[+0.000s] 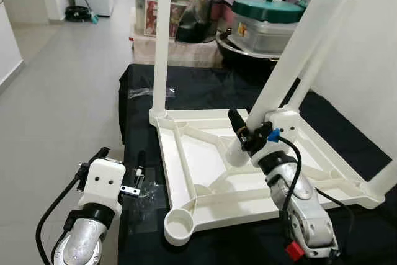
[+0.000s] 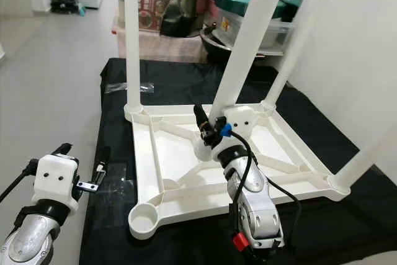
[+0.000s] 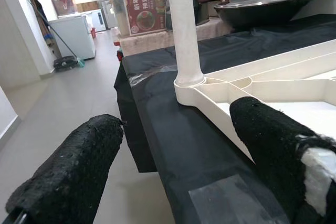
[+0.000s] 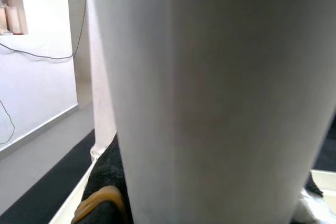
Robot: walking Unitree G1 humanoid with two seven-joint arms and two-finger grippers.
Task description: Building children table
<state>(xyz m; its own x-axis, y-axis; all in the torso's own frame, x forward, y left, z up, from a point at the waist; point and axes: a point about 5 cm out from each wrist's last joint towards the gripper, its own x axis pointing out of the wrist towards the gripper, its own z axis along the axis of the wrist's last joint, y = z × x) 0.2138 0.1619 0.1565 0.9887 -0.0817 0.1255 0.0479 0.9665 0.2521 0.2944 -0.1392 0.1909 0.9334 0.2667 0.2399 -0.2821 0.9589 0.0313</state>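
Note:
A white table top (image 1: 205,172) lies upside down on a black-covered surface. One white leg (image 1: 162,41) stands upright in its far left corner. Another leg (image 2: 298,48) stands at the far right, and a third (image 2: 366,159) at the near right. The near left socket (image 1: 178,224) holds nothing. My right gripper (image 1: 245,130) is shut on a loose white leg (image 1: 298,48) that slants up to the right, its lower end over the middle of the top. This leg (image 4: 220,98) is close up in the right wrist view. My left gripper (image 3: 173,166) hangs open, low beside the surface's left edge.
A piece of clear plastic lies left of the table top. Clear wrap (image 1: 149,92) lies farther back. Storage boxes and a wok (image 1: 267,23) crowd the back. A white wall stands on the right, with open floor on the left.

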